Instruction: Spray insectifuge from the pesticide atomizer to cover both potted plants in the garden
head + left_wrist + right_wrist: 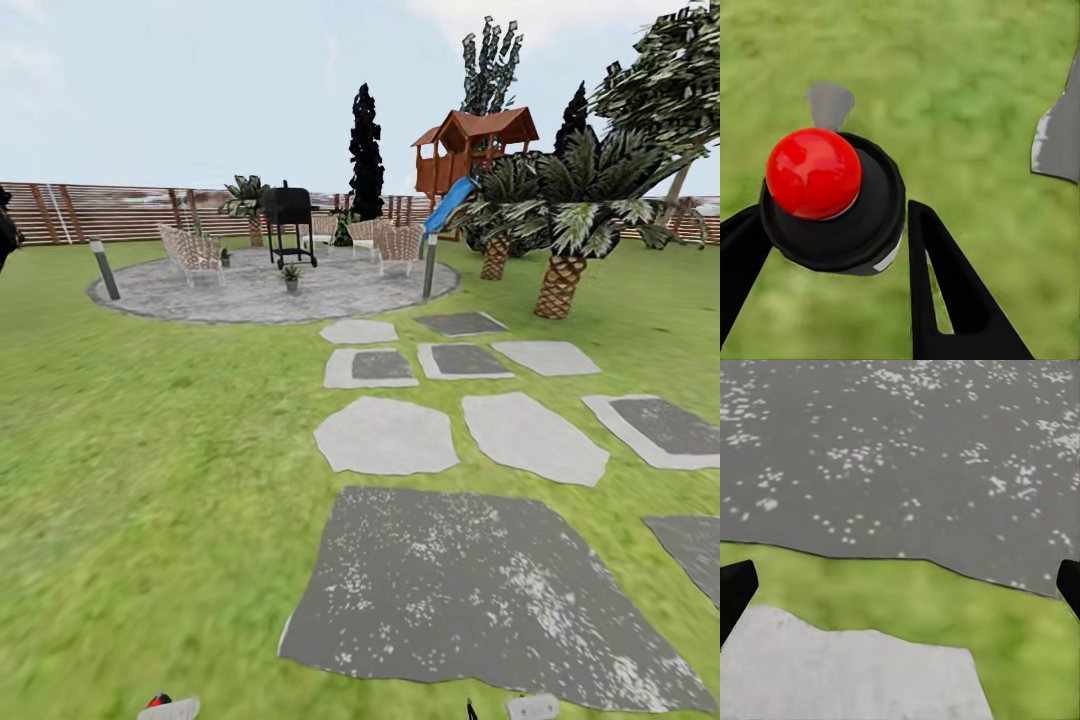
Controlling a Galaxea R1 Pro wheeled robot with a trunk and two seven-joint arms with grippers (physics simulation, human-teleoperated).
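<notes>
The pesticide atomizer (832,199) was clamped upright in the left gripper (840,247), the right gripper (900,585) was spread empty over stepping stones (385,435), and honestly the bottle could've been jolted loose before the potted plant (291,276) near the patio's (180,300) front edge was reached.

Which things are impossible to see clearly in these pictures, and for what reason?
- Pesticide atomizer, left wrist view: seen from above its red top, so its body is hidden; the left gripper fingers flank it.
- Potted plant on the patio, head view: too far and small to tell its leaf shape.
- Right gripper, right wrist view: fingers cut by the edges.
</notes>
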